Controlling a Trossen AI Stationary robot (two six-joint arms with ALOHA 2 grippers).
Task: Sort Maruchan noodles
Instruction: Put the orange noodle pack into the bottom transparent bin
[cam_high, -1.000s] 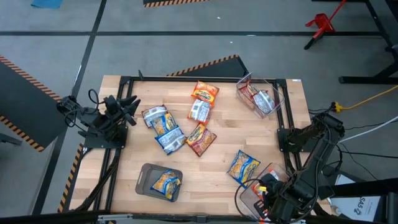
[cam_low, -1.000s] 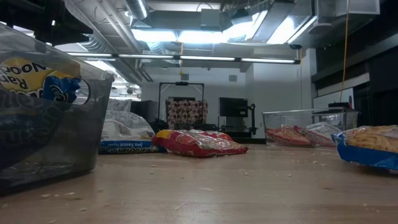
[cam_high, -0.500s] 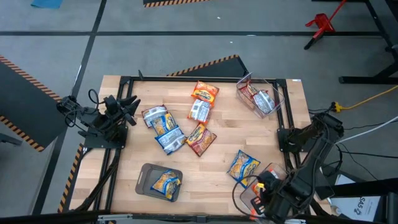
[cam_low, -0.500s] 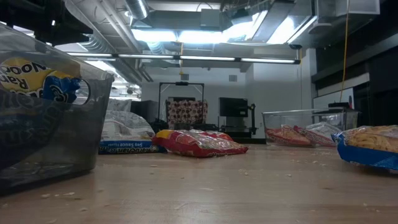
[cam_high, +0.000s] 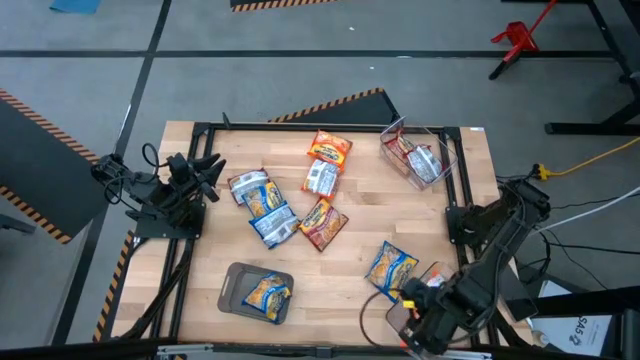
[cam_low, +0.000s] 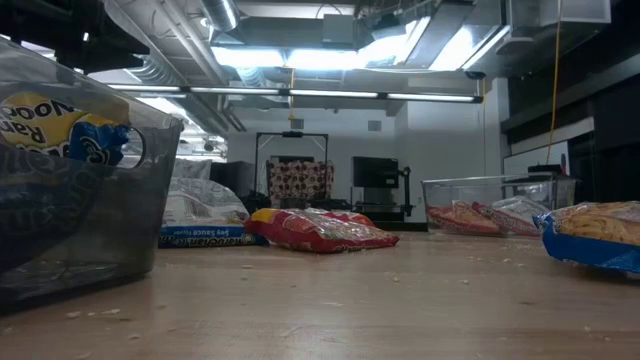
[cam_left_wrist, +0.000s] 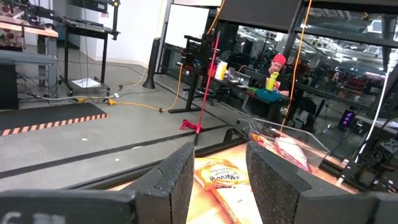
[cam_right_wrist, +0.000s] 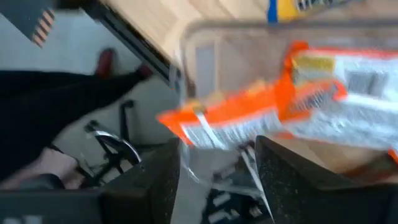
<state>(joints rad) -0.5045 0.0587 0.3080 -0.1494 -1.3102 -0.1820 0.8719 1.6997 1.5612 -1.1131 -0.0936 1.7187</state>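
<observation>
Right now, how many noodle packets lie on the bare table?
7: orange packet and white packet at the far middle; three packets bunched left of them; red packet centre; blue-yellow packet near right. More may hide beneath.

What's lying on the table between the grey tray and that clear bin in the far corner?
From above, loose noodle packets: a dark red one mid-table and a silver-white one, between the grey tray and the clear bin.

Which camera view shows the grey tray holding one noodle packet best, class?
The high view: the grey tray shows whole, near the table's front edge, with a blue-yellow packet in it. The low view shows only part of it close up, with the packet inside; neither wrist view shows it.
</observation>
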